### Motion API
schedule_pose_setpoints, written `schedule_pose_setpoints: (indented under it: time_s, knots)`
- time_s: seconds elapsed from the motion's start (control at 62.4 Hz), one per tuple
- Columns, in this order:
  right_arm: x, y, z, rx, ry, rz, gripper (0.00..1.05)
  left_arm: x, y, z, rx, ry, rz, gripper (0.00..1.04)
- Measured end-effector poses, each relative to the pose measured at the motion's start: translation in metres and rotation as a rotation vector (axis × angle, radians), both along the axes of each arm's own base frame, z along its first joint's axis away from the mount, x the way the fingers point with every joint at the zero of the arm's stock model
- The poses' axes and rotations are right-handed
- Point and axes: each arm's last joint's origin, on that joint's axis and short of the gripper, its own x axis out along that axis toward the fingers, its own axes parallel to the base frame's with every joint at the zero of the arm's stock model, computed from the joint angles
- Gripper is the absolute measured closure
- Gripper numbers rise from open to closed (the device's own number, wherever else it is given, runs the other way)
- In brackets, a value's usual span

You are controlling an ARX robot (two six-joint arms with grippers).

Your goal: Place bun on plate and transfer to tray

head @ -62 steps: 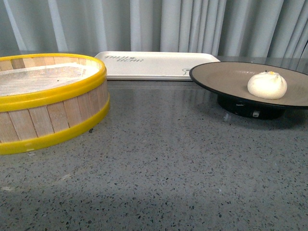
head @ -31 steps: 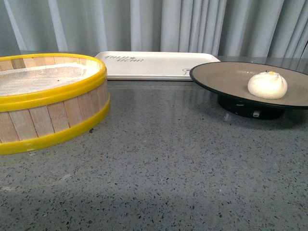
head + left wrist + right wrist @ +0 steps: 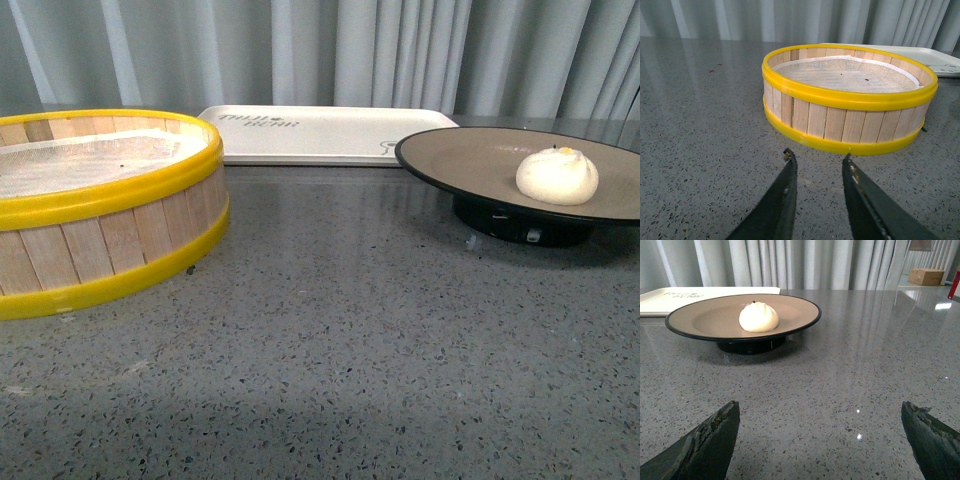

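One bun [image 3: 557, 176] is sitting on the plate [image 3: 470, 160], which is lying straight ahead of the right fingers [image 3: 710, 440], gaping wide and empty, while the left fingers [image 3: 782, 200], slightly parted, are facing the steamer basket [image 3: 850, 125], seemingly leaving the right arm nearer for carrying to the tray [image 3: 320, 140].

Front view: low, near table [image 3: 330, 340] level, facing curtain [image 3: 400, 50]; steamer basket [image 3: 120, 235] close at left, plate [image 3: 460, 160] at right, tray [image 3: 320, 135] behind. Left wrist view: low behind left gripper [image 3: 817, 155], facing basket up close. Right wrist view: low behind right gripper [image 3: 820, 404], facing plate. Tray edge shared by all three views.
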Motion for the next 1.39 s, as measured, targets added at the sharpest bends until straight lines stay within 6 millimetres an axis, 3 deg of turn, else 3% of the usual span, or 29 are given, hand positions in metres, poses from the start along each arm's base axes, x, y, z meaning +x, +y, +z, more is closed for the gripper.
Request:
schedule_pose_setpoints:
  time_s: [0.368,0.417,0.513,0.609,0.769,0.961,1.089,1.202,1.394]
  knots:
    - [0.000,0.000,0.000,0.000,0.000,0.000,0.08,0.000,0.000,0.000,0.000,0.000,0.000,0.12]
    - [0.002,0.000,0.001,-0.010,0.010,-0.115,0.08,0.000,0.000,0.000,0.001,0.000,0.000,0.05]
    - [0.012,-0.007,0.014,-0.021,0.007,-0.418,0.08,0.000,0.000,0.000,0.000,0.000,0.003,0.07]
    - [0.031,-0.023,0.037,0.023,-0.052,-0.513,0.08,0.000,0.000,0.000,0.000,0.000,0.001,0.07]
    - [0.066,-0.051,0.066,0.197,-0.098,-0.442,0.08,0.000,0.000,0.000,0.000,0.000,0.000,0.07]
    - [0.115,-0.077,0.070,0.569,-0.027,-0.351,0.08,0.000,0.000,0.000,0.000,0.000,0.000,0.07]
    - [0.143,-0.070,0.065,0.795,0.041,-0.245,0.08,0.000,0.000,0.000,0.000,0.000,0.000,0.07]
    - [0.165,-0.044,0.057,1.020,0.139,-0.096,0.08,0.000,0.000,0.000,0.000,0.000,0.000,0.07]
    - [0.176,-0.023,0.047,1.162,0.232,-0.036,0.08,0.000,0.000,0.000,0.000,0.000,0.000,0.07]
